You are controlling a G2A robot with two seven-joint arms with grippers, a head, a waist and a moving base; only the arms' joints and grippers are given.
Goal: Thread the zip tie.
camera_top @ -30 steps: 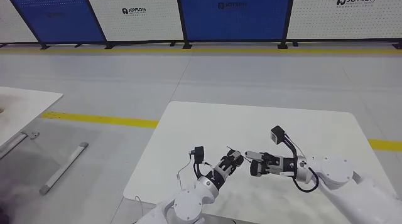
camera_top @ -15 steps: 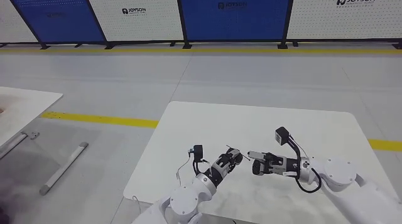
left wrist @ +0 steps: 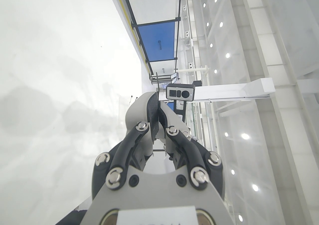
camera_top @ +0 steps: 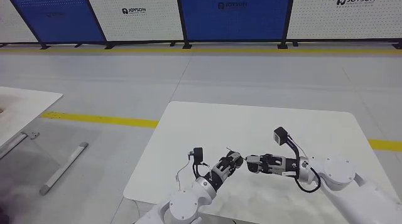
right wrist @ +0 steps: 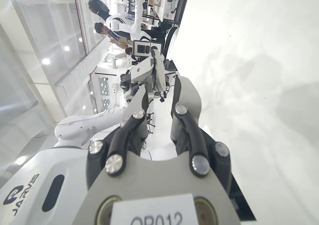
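A thin black zip tie (left wrist: 157, 83) sticks out past the tips of my left gripper (left wrist: 157, 101), which is shut on it. In the top view the left gripper (camera_top: 235, 157) hovers over the front part of the white table (camera_top: 264, 120), with the zip tie (camera_top: 229, 150) as a fine dark line at its tip. My right gripper (camera_top: 250, 163) faces it from the right, almost tip to tip. In the right wrist view the right gripper (right wrist: 162, 84) stands open, its fingers apart, and the left gripper (right wrist: 155, 71) sits just beyond the gap.
The table's front edge (camera_top: 135, 196) lies close under the left arm. A second white table (camera_top: 25, 101) stands off to the left. Blue and white panels (camera_top: 232, 4) line the far side of the floor.
My right gripper has shifted left toward the left gripper, narrowing the gap between them. The left gripper has stayed about where it was, still shut on the zip tie.
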